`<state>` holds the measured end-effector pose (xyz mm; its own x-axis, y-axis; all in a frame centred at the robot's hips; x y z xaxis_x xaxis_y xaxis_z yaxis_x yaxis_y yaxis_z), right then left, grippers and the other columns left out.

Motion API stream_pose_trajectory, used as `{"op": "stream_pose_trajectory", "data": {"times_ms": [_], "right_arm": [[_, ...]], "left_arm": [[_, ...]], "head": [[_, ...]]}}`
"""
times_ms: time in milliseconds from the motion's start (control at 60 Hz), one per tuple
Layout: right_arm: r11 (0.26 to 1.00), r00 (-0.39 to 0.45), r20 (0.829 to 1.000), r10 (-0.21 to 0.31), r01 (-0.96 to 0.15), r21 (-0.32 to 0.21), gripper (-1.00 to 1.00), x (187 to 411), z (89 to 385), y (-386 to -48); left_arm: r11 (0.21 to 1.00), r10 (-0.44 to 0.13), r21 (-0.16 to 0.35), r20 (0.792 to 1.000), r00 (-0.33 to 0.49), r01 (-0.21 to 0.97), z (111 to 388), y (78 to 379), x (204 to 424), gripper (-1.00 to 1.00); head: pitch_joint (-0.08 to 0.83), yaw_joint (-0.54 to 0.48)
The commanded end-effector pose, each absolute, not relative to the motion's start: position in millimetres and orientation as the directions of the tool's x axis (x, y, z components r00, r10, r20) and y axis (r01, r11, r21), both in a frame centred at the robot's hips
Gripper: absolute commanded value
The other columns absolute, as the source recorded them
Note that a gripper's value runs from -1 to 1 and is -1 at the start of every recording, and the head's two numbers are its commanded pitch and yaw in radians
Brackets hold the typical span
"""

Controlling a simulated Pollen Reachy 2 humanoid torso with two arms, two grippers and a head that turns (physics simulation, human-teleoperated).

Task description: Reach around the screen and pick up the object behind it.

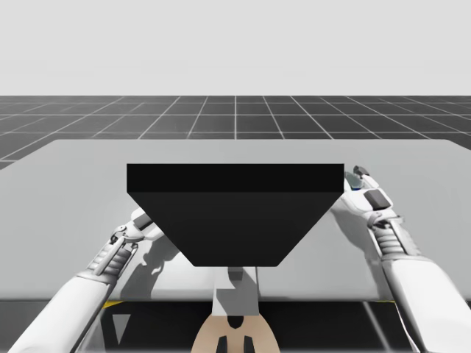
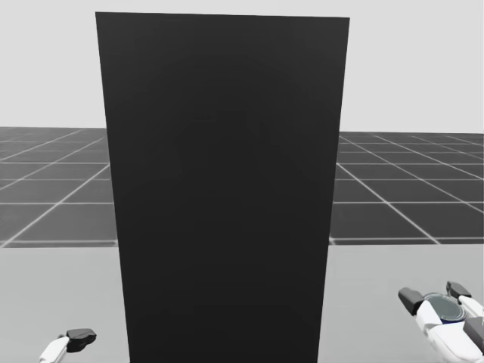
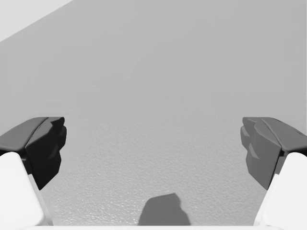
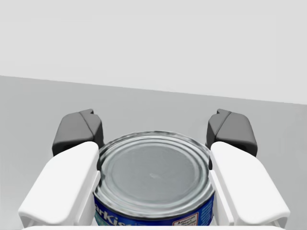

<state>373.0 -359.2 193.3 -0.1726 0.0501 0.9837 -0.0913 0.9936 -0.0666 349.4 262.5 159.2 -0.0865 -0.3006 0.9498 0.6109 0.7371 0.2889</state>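
my right gripper (image 4: pixel 154 134) clamps a short round can (image 4: pixel 153 175), silver lid up and blue label round its side, with a finger pressed to each flank. in the head view the can sits in that grip just off the right edge of the tall black screen (image 2: pixel 227 189), beside it rather than hidden behind it. the grasp looks made, so the reach round the screen appears done. what is left, by my reading, is lifting the can clear, and i cannot tell whether it rests on the table (image 1: pixel 73 169) or hangs above it. my left gripper (image 3: pixel 153 143) hovers over the table at the screen's other side, fingers spread wide with nothing between them. the table is a plain pale grey slab with a fine grain; beyond it a dark gridded floor (image 1: pixel 235 110) runs to a blank pale horizon.
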Motion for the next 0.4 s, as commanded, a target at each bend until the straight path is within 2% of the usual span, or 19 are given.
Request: {"op": "stream_pose_trajectory", "data": {"times_ms": [17, 83, 100, 133, 167, 217, 233, 283, 300, 400], "right_arm": [[0.999, -0.317, 0.947, 0.044, 0.002, -0.046, 1.0, 363, 236, -372], [0.999, -0.373, 0.927, 0.043, 0.029, -0.034, 1.0, 357, 249, -374], [0.999, -0.402, 0.915, 0.039, 0.042, -0.024, 1.0, 354, 256, -375], [0.999, -0.429, 0.903, 0.037, 0.05, -0.017, 1.0, 351, 261, -375], [0.998, -0.476, 0.879, 0.032, 0.057, -0.006, 1.0, 347, 271, -374], [0.998, -0.513, 0.858, 0.037, 0.066, -0.003, 1.0, 343, 278, -374], [0.997, -0.544, 0.837, 0.053, 0.079, -0.012, 1.0, 340, 285, -374], [0.996, -0.564, 0.824, 0.056, 0.085, -0.009, 1.0, 337, 291, -373], [0.996, -0.579, 0.814, 0.058, 0.085, -0.01, 1.0, 334, 297, -372], [0.995, -0.606, 0.791, 0.077, 0.092, -0.027, 1.0, 331, 314, -373]], "left_arm": [[0.738, -0.305, 0.291, 0.949, -0.083, 0.609, 158, 262, 350, -1.0], [0.738, -0.307, 0.291, 0.948, -0.082, 0.609, 158, 262, 350, -1.0], [0.738, -0.307, 0.291, 0.948, -0.082, 0.609, 158, 262, 350, -1.0], [0.738, -0.306, 0.29, 0.948, -0.081, 0.609, 157, 262, 350, -1.0], [0.738, -0.308, 0.291, 0.948, -0.08, 0.609, 157, 261, 351, -1.0], [0.738, -0.309, 0.291, 0.948, -0.079, 0.608, 157, 261, 351, -1.0], [0.739, -0.309, 0.291, 0.948, -0.079, 0.608, 157, 261, 351, -1.0], [0.74, -0.308, 0.29, 0.948, -0.078, 0.607, 157, 261, 351, -1.0], [0.741, -0.307, 0.29, 0.948, -0.078, 0.606, 157, 262, 351, -1.0], [0.742, -0.307, 0.288, 0.949, -0.076, 0.606, 156, 262, 352, -1.0]], "head": [[0.12, -0.05], [0.12, -0.05], [0.119, -0.04], [0.118, -0.04], [0.119, -0.04], [0.119, -0.04], [0.119, -0.04], [0.118, -0.04], [0.118, -0.04], [0.119, -0.04]]}}
